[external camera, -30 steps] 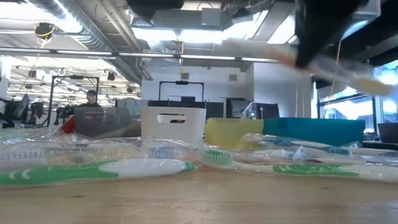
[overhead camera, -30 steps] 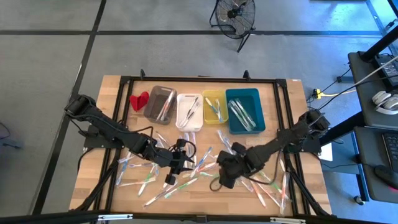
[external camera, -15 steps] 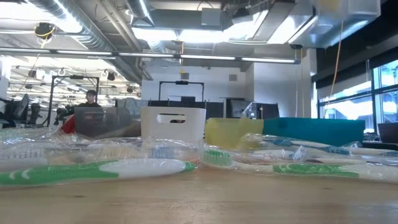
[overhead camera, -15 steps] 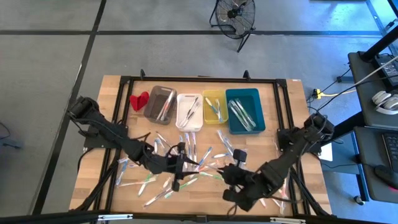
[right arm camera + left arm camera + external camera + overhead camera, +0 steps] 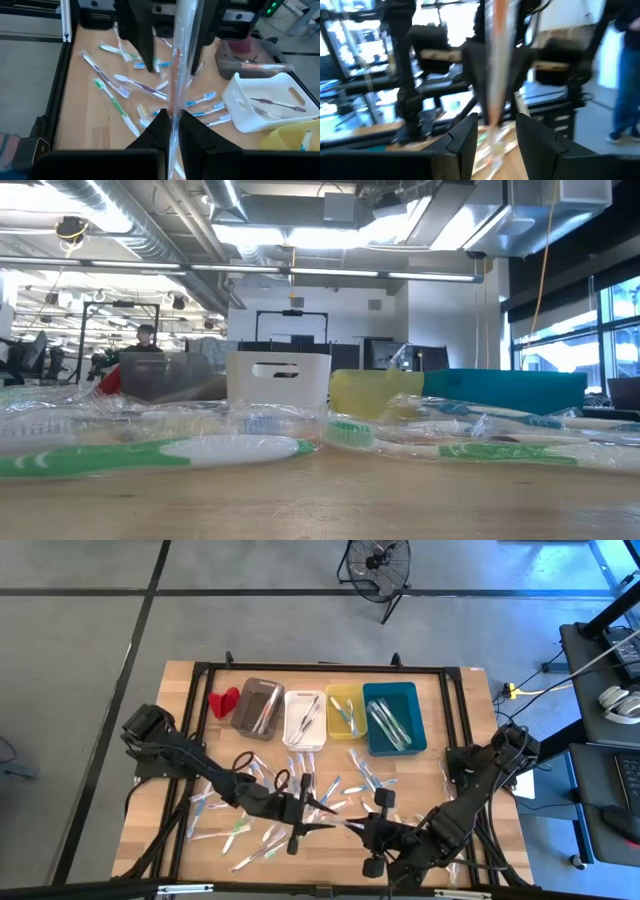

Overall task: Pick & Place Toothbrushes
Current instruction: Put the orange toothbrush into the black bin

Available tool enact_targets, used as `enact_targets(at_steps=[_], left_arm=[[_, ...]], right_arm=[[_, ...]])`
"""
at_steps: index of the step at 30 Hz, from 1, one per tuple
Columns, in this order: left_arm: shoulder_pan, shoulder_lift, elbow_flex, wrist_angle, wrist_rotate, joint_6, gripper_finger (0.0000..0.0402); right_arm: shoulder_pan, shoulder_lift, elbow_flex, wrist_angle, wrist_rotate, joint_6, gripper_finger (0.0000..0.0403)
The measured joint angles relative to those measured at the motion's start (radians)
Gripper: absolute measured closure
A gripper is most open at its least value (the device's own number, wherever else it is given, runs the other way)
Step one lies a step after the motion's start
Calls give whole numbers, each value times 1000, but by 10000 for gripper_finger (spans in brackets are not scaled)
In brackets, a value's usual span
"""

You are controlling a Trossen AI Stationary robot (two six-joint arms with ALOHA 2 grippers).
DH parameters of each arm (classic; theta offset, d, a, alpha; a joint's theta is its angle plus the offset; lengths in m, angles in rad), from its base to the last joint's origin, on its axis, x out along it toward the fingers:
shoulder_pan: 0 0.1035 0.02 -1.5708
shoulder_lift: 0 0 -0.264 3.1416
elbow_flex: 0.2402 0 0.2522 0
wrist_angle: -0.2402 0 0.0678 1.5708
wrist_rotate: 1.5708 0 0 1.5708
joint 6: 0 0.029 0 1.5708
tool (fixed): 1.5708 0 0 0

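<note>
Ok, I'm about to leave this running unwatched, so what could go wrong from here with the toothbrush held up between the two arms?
1. The right gripper pinches the wrapped toothbrush, while the left gripper only straddles it, fingers apart. If the right lets go early, it probably drops among the loose toothbrushes.
2. The wrapper looks slick, so the brush may slide or twist.
3. The grippers face each other closely and could bump.

no readable text in any view, no legible label or brand on the bins, none on the wrapped toothbrushes, no number or sign readable in the room behind the tabletop
</note>
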Motion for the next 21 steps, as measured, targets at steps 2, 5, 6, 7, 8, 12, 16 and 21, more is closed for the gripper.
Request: enact_targets(at_steps=[2, 5, 6, 7, 8, 12, 16, 21], left_arm=[[-1, 0, 0, 29, 28, 0, 272], [4, 0, 0, 68, 41, 0, 272], [8, 0, 0, 68, 40, 0, 272], [14, 0, 0, 67, 40, 0, 272], [19, 0, 0, 67, 40, -1, 272], [42, 0, 0, 67, 48, -32, 272], [64, 0, 0, 91, 114, -42, 272], [79, -1, 0, 104, 193, -45, 272]], right_arm=[[0, 0, 0, 0, 0, -2, 376], [-3, 0, 0, 1, -1, -4, 377], [-4, 0, 0, 1, -1, -4, 378], [-5, 0, 0, 1, -1, -5, 379], [-5, 0, 0, 1, -1, -5, 379], [-9, 0, 0, 0, -2, -5, 376], [-20, 0, 0, 1, -9, -5, 379], [-28, 0, 0, -1, -13, -9, 376]])
